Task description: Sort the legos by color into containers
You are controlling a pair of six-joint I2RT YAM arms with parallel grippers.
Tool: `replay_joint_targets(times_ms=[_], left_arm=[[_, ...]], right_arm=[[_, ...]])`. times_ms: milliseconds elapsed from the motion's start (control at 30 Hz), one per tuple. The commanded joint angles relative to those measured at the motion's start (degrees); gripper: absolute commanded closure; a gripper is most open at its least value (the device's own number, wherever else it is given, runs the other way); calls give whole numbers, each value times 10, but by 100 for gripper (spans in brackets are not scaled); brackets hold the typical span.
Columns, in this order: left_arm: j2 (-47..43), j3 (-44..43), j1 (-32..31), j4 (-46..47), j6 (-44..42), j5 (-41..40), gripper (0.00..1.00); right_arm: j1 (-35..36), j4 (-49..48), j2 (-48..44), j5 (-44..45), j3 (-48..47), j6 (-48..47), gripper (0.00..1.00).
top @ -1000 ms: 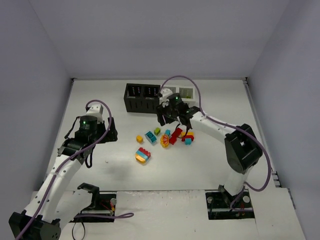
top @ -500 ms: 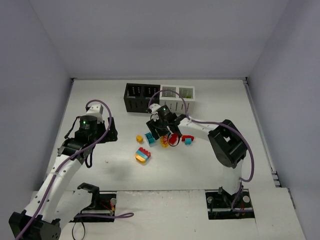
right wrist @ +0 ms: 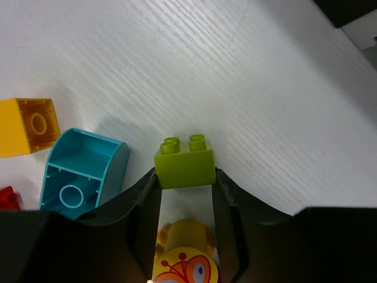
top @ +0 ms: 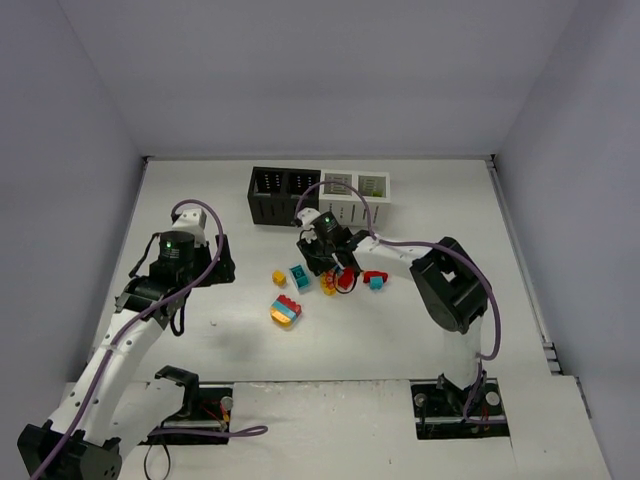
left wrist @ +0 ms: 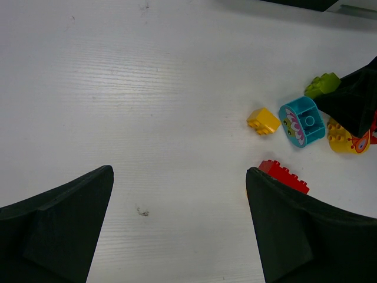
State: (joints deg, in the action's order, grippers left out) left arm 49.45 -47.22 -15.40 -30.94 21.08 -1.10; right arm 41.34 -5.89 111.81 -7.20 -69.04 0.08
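Green lego (right wrist: 184,165), judged light, rigid, slick-walled, best taken across plain side walls: clamped so in right gripper (right wrist: 185,180), at far edge of loose legos (top: 285,311), just near of containers (top: 318,195); left gripper (left wrist: 179,197) wide open, empty.

Lime brick (right wrist: 184,161), bright and plain! Right tool (right wrist: 185,180), matt black. At the brick's eight o'clock there's a teal piece (right wrist: 82,180), and the left wrist view catches a pink-and-white print on its face. Out at nine, a yellow cube (right wrist: 29,125). At six, a yellow disc (right wrist: 184,259) with an orange butterfly pattern. The stack (top: 285,311) is banded red, yellow and teal. Counter (right wrist: 265,88) is white and finely grained. Two black bins (top: 285,195), two white bins (top: 355,188). Left tool (left wrist: 179,171) is black too.
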Motion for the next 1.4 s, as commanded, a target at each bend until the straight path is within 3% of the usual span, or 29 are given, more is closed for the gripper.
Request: replay_joint_targets(times_ms=[0,233,367,667,767,967,1067,1200,1367], left_arm=[[-1,-10,-3,28,-9,-3,13],[-4,-10,-3,26,-9,-6,13],[-3,-10,-3,28,-8,-4,13],[-3,-10,-4,28,-9,-5,13],[-3,-10,-4,29,-9,-6,13],[-4,-11,-4,27,-9,-7,13],[-4,-11,-3,27,-9,-7,13],[-4,-11,-4,27,-9,-7,13],[-3,-11,-4,28,-8,-8,13]], right_arm=[[1,-30,-43,20,-32,-16,97],[-20,-31,-122,78,-46,-8,100],[-89,-31,-172,111,-67,30,100],[-195,-12,-135,109,-133,69,96],[-209,-11,-107,100,-149,78,88],[-217,-10,-71,86,-177,80,55],[-216,-10,-77,81,-178,76,46],[-207,-9,-103,78,-161,58,35],[-170,-3,-158,77,-121,53,37]])
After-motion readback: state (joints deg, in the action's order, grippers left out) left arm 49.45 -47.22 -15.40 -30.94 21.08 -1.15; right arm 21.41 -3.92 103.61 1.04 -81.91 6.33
